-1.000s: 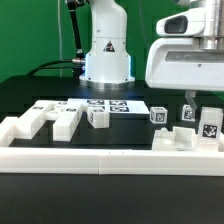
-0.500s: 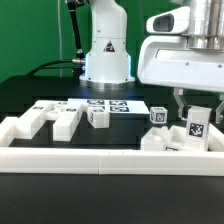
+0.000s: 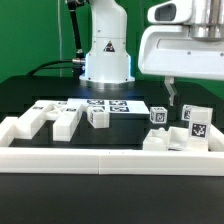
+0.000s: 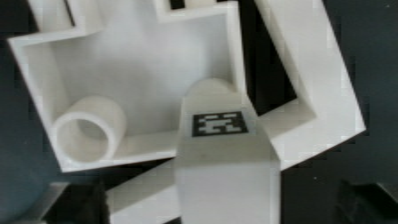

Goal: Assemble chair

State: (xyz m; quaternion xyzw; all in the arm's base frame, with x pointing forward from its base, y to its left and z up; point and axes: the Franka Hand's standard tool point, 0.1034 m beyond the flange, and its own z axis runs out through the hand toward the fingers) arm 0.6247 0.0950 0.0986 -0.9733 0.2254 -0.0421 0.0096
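Spread and empty, the gripper hangs under its bulky white wrist housing, well to the exterior view's right of the marker board. Its one visible finger stands clear of every part, and the other finger is hidden. Just below the gripper, an upright chair piece bearing a square tag stands on a low white chair assembly. That assembly rests on the black bench, to the exterior view's right of the marker board and nearer the camera. A small tagged block sits between the marker board and the assembly. To the exterior view's left of the marker board lie a large blocky part and a middle part, with a small part just in front of the board. A low white border wall runs across the near side, and the robot base rises behind the marker board. In the wrist view the upright chair piece shows its tag above a flat white part with a round collar.
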